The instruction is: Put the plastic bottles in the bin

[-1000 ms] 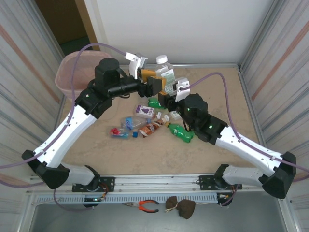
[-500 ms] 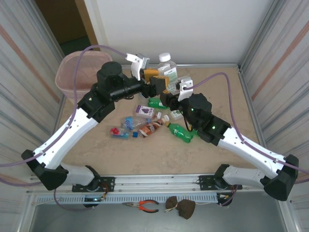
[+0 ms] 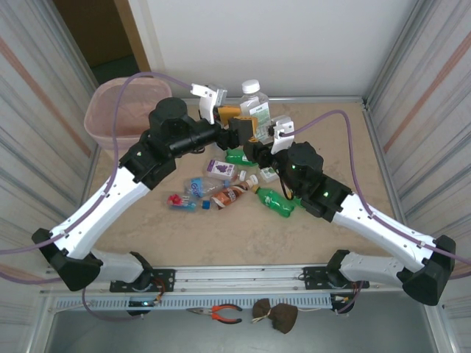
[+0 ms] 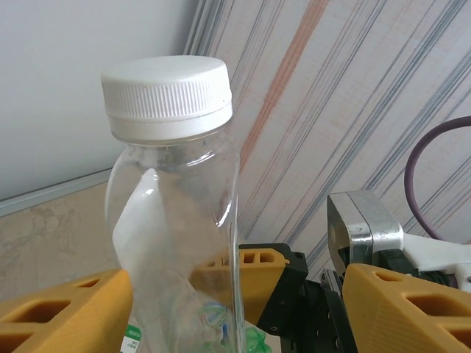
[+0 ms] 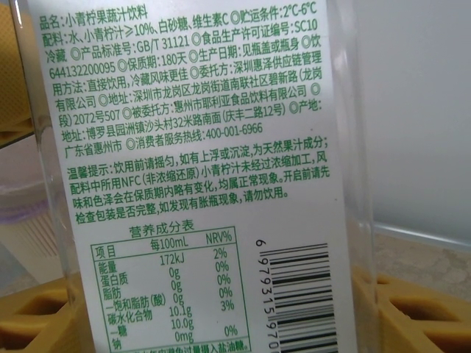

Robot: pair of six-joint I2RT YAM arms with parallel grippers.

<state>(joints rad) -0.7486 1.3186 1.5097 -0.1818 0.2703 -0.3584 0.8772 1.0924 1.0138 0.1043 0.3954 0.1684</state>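
Note:
A clear plastic bottle (image 3: 255, 105) with a white cap is held upright above the back of the table. My right gripper (image 3: 259, 131) is shut on its lower body; its white label (image 5: 199, 184) is close to the right wrist camera, with yellow fingertips (image 5: 29, 316) at both sides. My left gripper (image 3: 237, 122) stands open around the same bottle (image 4: 173, 220). One finger (image 4: 66, 312) is beside it and the other stands well clear. Several crushed bottles lie below, among them a brown one (image 3: 231, 195) and a green one (image 3: 276, 200). The pink bin (image 3: 110, 110) stands at the far left.
A purple-labelled bottle (image 3: 219, 169), a blue-labelled one (image 3: 197, 185) and a red-labelled one (image 3: 176, 200) lie mid-table, under and in front of the arms. Striped walls close in the left and right of the table, and a plain white one the back. Pliers (image 3: 219, 314) lie below the front rail.
My left arm has barely moved, and its gripper has narrowed slightly. The bottle and my right gripper have shifted slightly rightward.

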